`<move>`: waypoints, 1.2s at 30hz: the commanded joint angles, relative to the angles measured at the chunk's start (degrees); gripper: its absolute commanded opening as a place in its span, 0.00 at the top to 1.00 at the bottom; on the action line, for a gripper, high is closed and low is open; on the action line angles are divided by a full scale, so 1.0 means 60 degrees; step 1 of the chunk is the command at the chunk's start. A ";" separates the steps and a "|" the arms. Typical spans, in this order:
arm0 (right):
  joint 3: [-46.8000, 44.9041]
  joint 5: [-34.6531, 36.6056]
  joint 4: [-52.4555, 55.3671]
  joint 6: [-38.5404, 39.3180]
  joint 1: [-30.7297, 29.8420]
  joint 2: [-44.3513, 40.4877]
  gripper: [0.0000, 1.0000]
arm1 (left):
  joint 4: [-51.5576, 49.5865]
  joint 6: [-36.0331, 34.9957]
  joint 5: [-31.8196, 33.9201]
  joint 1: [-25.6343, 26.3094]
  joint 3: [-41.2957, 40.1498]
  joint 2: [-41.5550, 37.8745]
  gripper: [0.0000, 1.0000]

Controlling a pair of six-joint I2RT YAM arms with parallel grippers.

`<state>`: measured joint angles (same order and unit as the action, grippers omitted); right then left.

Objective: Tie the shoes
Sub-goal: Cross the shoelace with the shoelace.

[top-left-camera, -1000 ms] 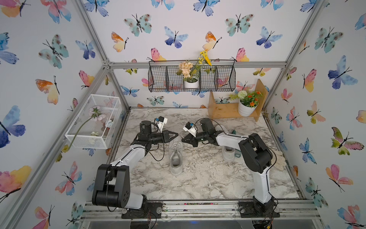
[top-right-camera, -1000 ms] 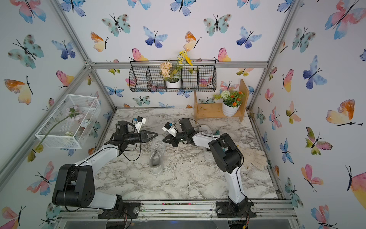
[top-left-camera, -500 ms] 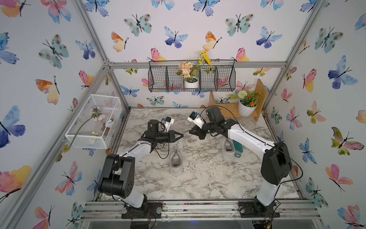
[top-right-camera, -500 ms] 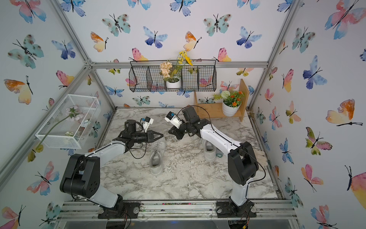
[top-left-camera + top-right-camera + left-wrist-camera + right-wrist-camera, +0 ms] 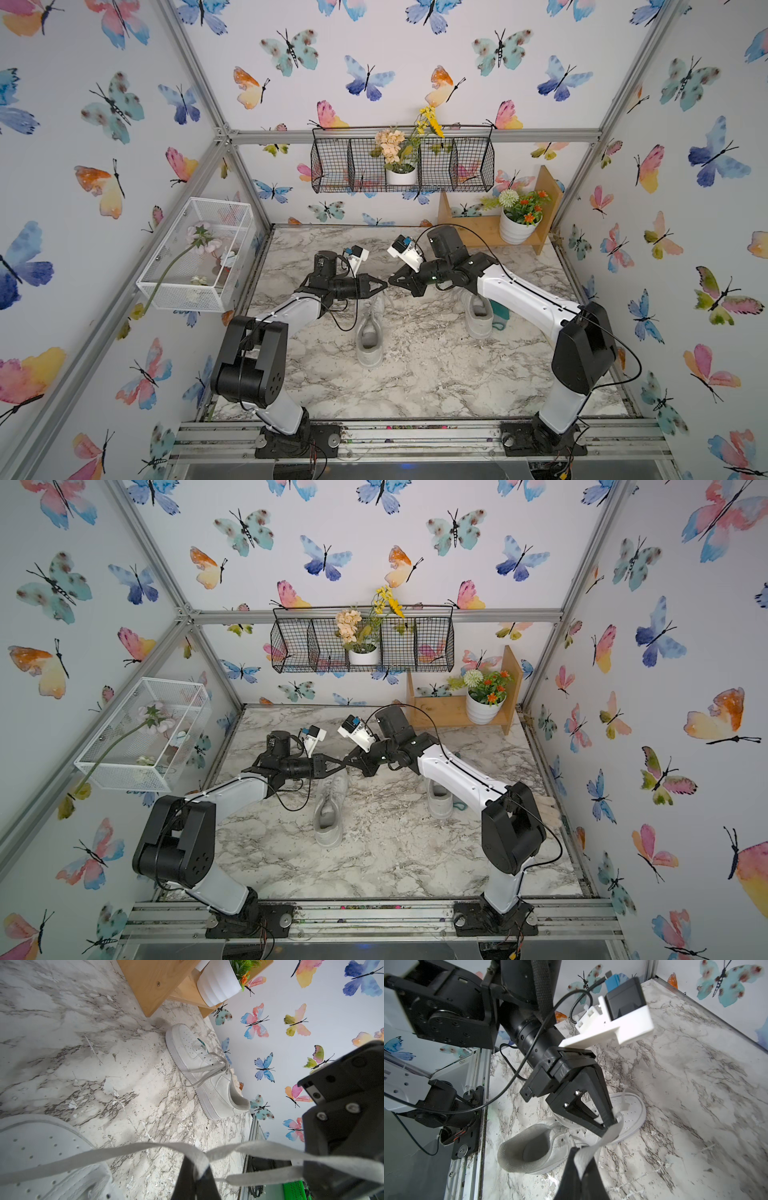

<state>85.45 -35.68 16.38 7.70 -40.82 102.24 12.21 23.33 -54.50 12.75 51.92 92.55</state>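
White laces [image 5: 145, 1148] are pinched tight in both hands: left gripper [image 5: 383, 285] and right gripper [image 5: 395, 283] meet tip to tip over the toe of the middle shoe [image 5: 368, 336]. Its mate [image 5: 478, 322], at three o'clock, looks tied. I'd say the crossing is underway; next, one strand must tuck under.

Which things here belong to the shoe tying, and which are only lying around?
Job: centre shoe, its laces, other shoe, left gripper and right gripper, both shut on laces.
Lying about: teal glove, flower pot, wooden shelf, wire basket, mesh box.
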 commanded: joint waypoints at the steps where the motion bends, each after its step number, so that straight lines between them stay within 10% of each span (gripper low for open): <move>1: -0.0182 -0.0168 -0.1019 -0.0342 -0.0117 0.0315 0.98 | 0.0116 -0.0080 0.0272 0.0006 0.0150 0.0097 1.00; 19: -0.1143 0.1244 -0.1656 0.0180 -0.0474 0.1564 0.97 | -0.0137 -0.0120 0.0522 0.0013 0.0110 -0.0011 1.00; 36: -0.1805 0.1084 -0.0356 0.1086 0.0017 0.0956 0.53 | -0.0589 0.0107 0.1861 -0.0573 -0.0848 -0.1206 1.00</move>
<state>77.30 -28.34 14.37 12.67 -42.54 110.72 9.15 23.64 -46.17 10.90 47.94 87.90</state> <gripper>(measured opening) 0.466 0.061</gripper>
